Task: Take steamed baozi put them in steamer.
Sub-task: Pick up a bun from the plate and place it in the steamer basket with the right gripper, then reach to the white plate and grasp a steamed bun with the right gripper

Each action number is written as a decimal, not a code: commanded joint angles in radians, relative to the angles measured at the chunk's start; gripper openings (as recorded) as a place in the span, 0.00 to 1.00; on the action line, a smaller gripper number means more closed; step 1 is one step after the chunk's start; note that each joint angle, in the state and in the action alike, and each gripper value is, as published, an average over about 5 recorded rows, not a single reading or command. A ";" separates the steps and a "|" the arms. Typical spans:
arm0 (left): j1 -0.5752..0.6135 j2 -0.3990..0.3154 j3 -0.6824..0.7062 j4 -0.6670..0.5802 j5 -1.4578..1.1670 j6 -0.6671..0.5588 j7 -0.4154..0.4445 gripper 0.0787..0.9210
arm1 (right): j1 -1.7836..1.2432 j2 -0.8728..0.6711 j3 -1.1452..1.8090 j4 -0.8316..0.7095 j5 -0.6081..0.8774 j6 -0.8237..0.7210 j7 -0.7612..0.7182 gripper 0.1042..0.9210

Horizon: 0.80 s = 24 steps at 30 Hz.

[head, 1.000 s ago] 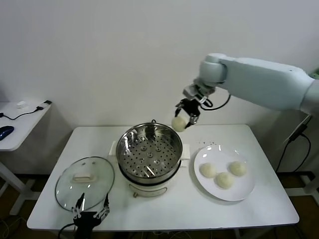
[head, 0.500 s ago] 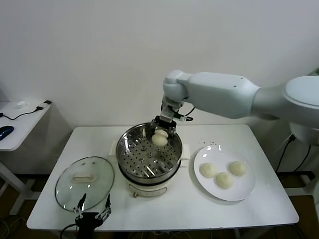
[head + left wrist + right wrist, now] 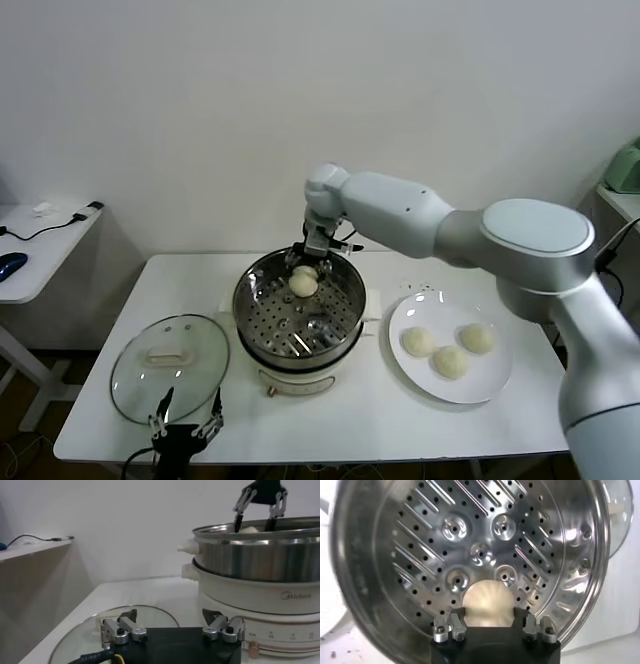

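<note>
The steamer (image 3: 240, 312) stands mid-table, its perforated tray (image 3: 420, 540) bare but for one baozi (image 3: 303, 285) at the far side. My right gripper (image 3: 305, 267) reaches down into the pot, its fingers spread to either side of that baozi (image 3: 488, 602), which rests on the tray. From the left wrist view the right gripper (image 3: 255, 522) shows a gap beside the bun. Three more baozi (image 3: 450, 361) lie on the white plate (image 3: 480, 388). My left gripper (image 3: 183, 420) waits open at the table's near edge, holding nothing.
The glass lid (image 3: 170, 365) with its white handle lies flat left of the steamer, just beyond the left gripper (image 3: 169, 617). The plate sits right of the steamer. A side table (image 3: 40, 240) with cables stands at the far left.
The right arm swung left from beside the steamer and lowered the baozi into the pot's far side. Its fingers have spread wider. The left gripper stayed put.
</note>
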 commanded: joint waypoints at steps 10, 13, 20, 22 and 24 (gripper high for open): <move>0.000 -0.004 0.003 -0.007 -0.005 0.005 0.002 0.88 | 0.212 -0.136 -0.111 0.136 0.389 0.030 -0.100 0.88; 0.001 -0.006 0.006 -0.007 -0.003 0.005 0.002 0.88 | 0.320 -0.265 -0.215 0.244 0.571 -0.065 -0.138 0.88; -0.004 -0.005 0.010 -0.003 -0.003 0.005 0.004 0.88 | 0.480 -0.608 -0.512 0.479 0.731 -0.442 -0.124 0.88; -0.006 -0.004 0.009 -0.003 -0.006 0.006 0.004 0.88 | 0.491 -0.680 -0.561 0.554 0.718 -0.565 -0.078 0.88; -0.008 -0.003 0.008 -0.001 -0.008 0.006 0.004 0.88 | 0.482 -0.739 -0.599 0.635 0.715 -0.698 -0.020 0.88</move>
